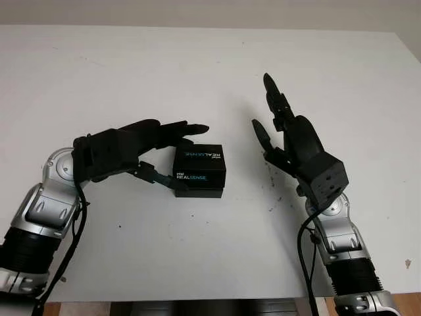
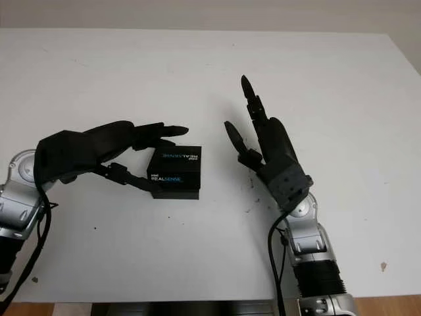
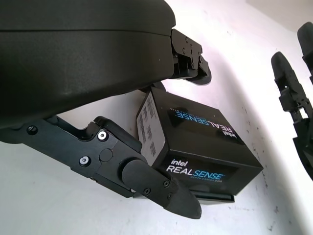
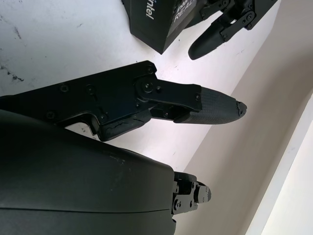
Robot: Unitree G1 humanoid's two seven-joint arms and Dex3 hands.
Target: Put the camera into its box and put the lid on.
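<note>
White table (image 1: 210, 66) surface runs nearly to the upper edge of the frame and to the right edge, with broad bare room above and on both sides of the black box (image 1: 199, 170), which sits closed a little left of centre and well away from every table edge. Its lid shows Intel RealSense lettering on top and on the near side. The left hand (image 1: 141, 148) reaches in from the lower left and brackets the box's left end, upper fingers (image 3: 190, 58) over the far top edge and thumb (image 3: 151, 183) at the near corner; whether they press it cannot be told. The right hand (image 1: 289, 135) stands upright, open, just right of the box, apart from it.
</note>
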